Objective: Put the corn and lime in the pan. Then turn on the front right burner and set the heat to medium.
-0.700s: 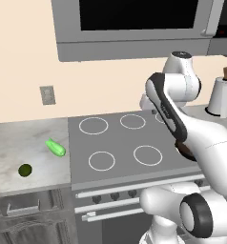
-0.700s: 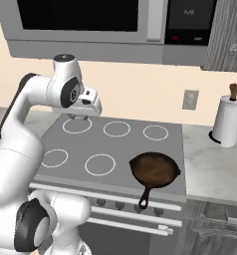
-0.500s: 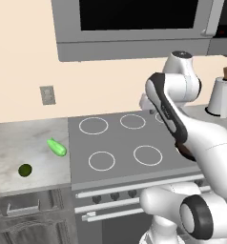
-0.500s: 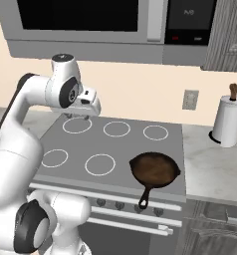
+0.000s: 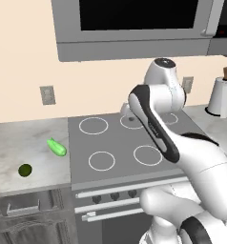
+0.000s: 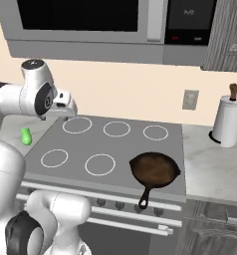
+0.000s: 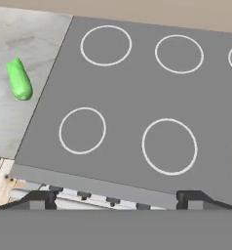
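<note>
hovering high over the stovetop (image 7: 137,88), the gripper (image 7: 115,196) shows two small dark tips set wide apart at the bottom of the hand view, nothing between them: released, empty.

corn (image 5: 56,147) lies flat on the grey marbled counter (image 5: 20,143) just left of the stove edge, tapered end pointing toward the wall; seen also in the hand view (image 7: 18,79) and past the arm in the right base view (image 6: 26,136). lime (image 5: 25,170) sits nearer the counter's front edge, apart from the corn. pan (image 6: 155,169) rests on the front right burner, handle pointing toward the stove front.

handling judgement: corn looks light and stiff, smooth-skinned, so likely slippery. best hold is across its thick middle, jaws square to the long axis; the tapered end would probably squeeze out. lime is a small ball, prone to roll if nudged; centre the jaws on it and close straight across its widest part.
</note>
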{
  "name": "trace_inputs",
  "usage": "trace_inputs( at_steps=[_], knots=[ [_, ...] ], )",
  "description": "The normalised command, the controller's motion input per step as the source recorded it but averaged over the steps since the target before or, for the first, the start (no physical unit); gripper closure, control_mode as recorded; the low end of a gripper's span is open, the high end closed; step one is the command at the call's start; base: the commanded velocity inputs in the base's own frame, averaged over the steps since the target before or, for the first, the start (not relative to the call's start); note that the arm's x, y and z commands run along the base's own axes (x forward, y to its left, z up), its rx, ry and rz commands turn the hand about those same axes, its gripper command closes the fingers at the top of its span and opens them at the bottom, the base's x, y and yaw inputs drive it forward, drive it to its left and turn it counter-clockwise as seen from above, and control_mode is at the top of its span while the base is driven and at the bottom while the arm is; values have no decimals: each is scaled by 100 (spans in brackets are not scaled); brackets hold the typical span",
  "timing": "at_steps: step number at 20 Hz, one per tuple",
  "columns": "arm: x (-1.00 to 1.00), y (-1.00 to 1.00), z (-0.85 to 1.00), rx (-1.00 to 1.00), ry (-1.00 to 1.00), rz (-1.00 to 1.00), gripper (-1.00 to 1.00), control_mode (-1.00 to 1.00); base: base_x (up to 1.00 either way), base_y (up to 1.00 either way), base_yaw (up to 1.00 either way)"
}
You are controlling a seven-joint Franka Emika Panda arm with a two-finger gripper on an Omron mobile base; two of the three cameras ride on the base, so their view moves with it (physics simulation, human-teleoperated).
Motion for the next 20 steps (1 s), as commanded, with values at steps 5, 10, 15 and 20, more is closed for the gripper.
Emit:
trace_inputs(
  at_steps=[5, 10, 15, 20],
  knots=[
    [0, 100, -8, 0, 0, 14, -100, -100, 0, 0, 0],
    [17, 100, -8, 0, 0, 14, -100, -100, 0, 0, 0],
    [45, 100, -9, 0, 0, 10, -100, -100, 0, 0, 0],
    [64, 79, -6, 0, 0, 5, -100, -100, 0, 0, 0]
  ],
)
